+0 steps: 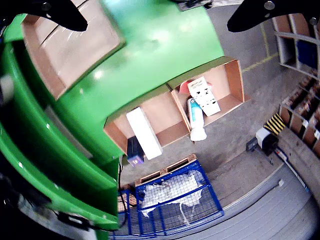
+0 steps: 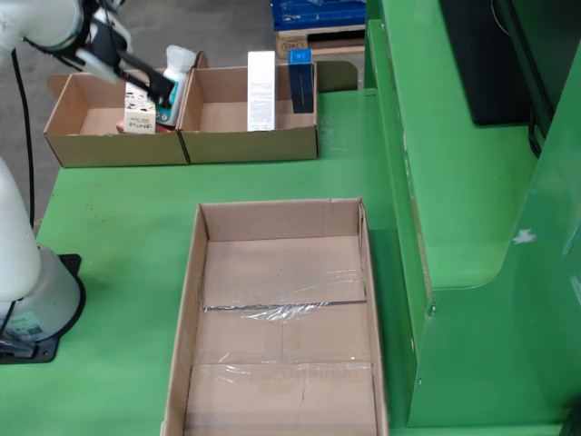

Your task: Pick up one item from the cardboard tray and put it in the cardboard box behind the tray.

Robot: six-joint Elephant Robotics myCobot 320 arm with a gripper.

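In the still view, two open cardboard trays stand side by side at the far edge of the green table. The left tray holds a small printed white box and a white bottle. The right tray holds a tall white box and a dark blue box. My gripper hangs over the left tray, close to the bottle. The gripper-mounted view shows my black fingers far apart with nothing between them. The printed box, bottle and long white box lie below. The big empty cardboard box sits nearer.
A raised green ledge and wall run along the right of the table in the still view. The white arm base stands at the left. A blue wire cage on a pallet sits on the floor beyond the trays. Shelving lines the floor's edge.
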